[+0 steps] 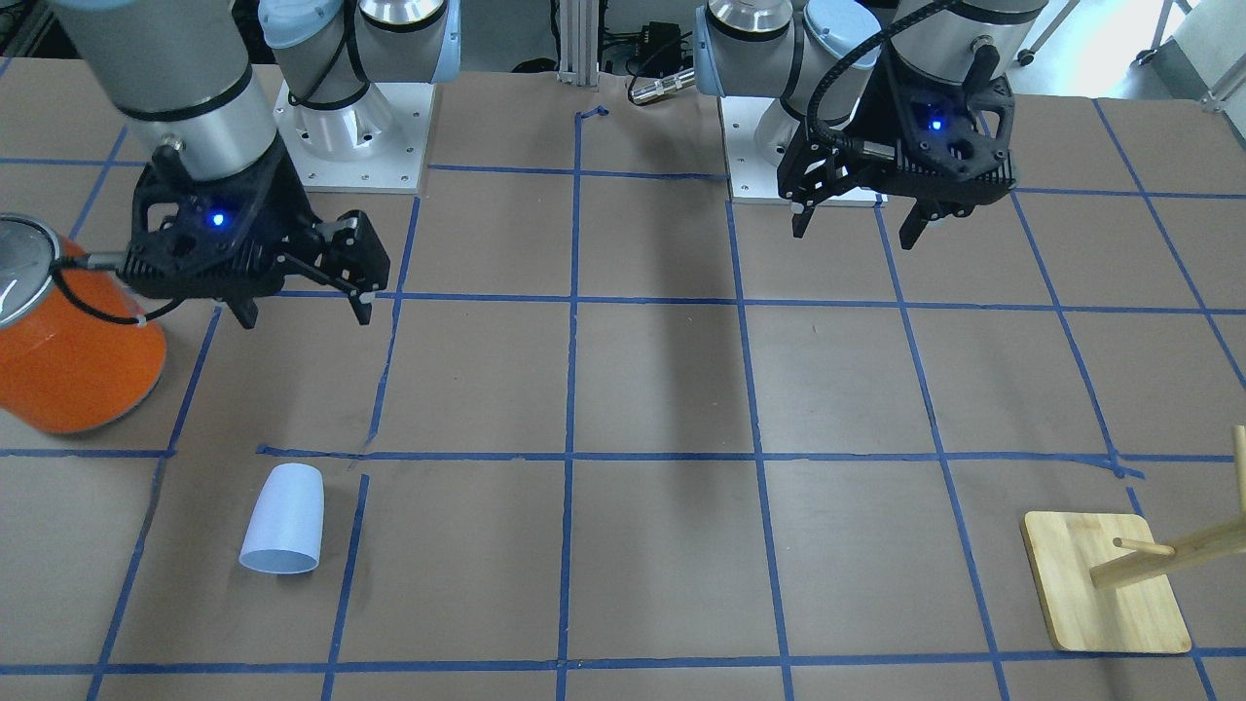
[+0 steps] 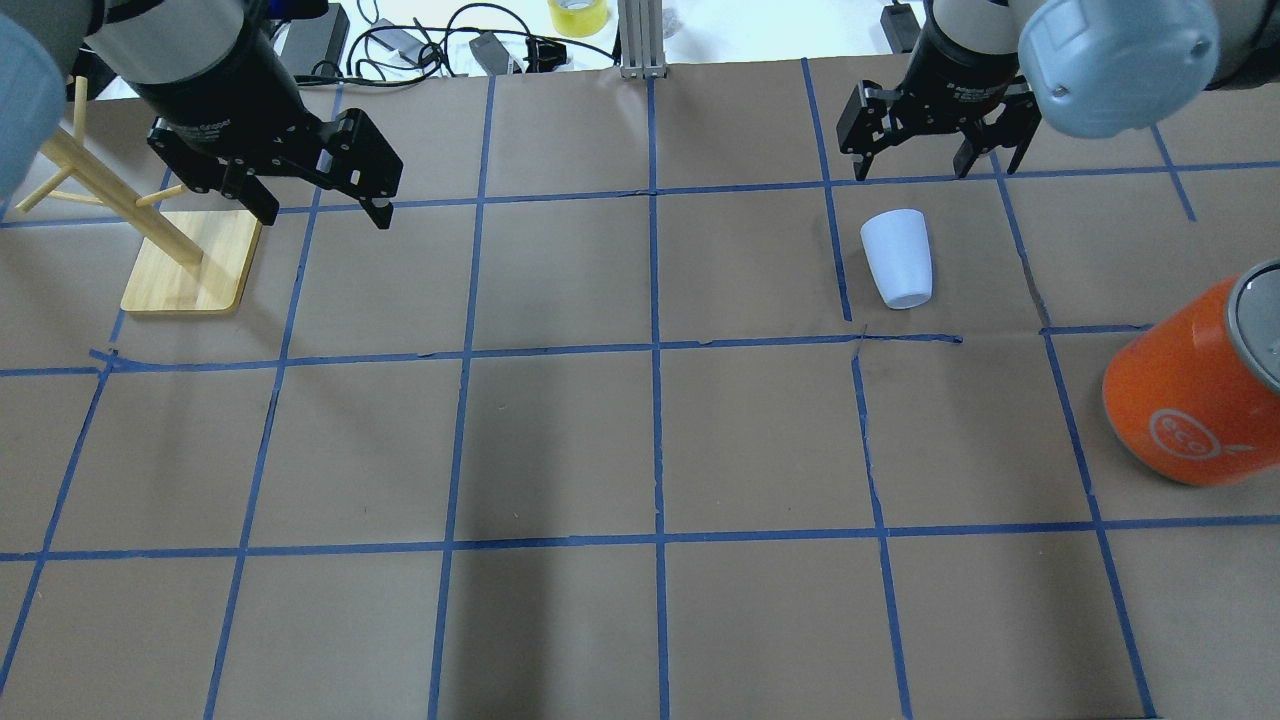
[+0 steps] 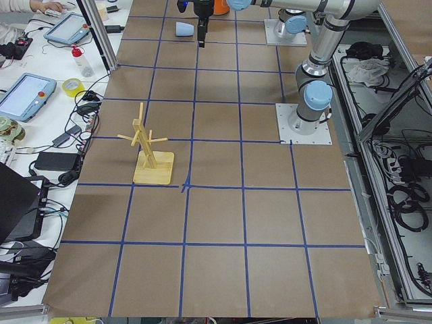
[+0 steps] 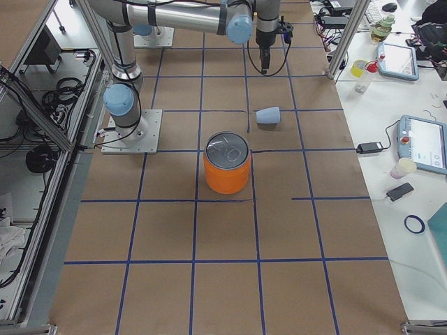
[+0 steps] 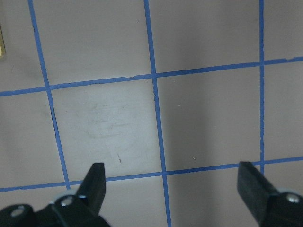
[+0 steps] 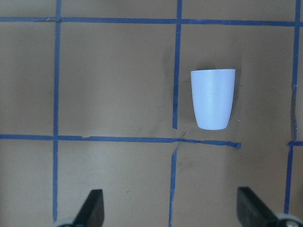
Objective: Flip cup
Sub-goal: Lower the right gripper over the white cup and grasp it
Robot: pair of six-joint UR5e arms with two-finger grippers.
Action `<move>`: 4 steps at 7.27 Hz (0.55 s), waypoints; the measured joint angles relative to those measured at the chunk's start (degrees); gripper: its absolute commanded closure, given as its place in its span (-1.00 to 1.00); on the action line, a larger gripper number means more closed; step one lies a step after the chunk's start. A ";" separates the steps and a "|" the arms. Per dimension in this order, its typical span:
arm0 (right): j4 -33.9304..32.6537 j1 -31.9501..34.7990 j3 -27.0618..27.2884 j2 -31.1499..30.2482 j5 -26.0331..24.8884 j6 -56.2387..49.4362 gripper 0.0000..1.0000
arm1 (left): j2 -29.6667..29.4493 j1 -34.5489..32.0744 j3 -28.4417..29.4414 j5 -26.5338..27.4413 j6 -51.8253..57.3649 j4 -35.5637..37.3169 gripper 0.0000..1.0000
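On my screens, the small pale lavender-blue tapered plastic cup (image 2: 898, 258) looks matt and smooth. The big orange cylindrical can (image 2: 1190, 400) has a painted side with a slight sheen and a dull silver metal top (image 4: 227, 149). The table (image 2: 560, 450) is covered in matt brown paper, creased in places and crossed by smooth blue tape lines (image 2: 655, 430). The pale wooden peg stand (image 2: 190, 275) has a light, smooth finish. The left end effector (image 2: 325, 215) and right end effector (image 2: 912, 172) look like matt black plastic. I see satin silver metal arm tubes (image 1: 175, 68) above them, with pale blue plastic caps (image 2: 1115, 60).
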 measured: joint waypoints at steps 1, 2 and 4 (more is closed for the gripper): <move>-1.67 -1.70 0.07 3.11 0.12 -1.53 -0.98 | 0.00 0.00 0.00 0.00 0.00 0.00 -1.00; -4.13 -2.56 0.12 6.15 0.18 -2.42 -0.88 | 0.00 0.00 0.00 0.00 0.00 0.00 -1.00; -9.09 -3.03 0.86 12.04 0.28 -4.49 -0.91 | 0.00 0.00 0.00 0.00 0.00 0.00 -1.00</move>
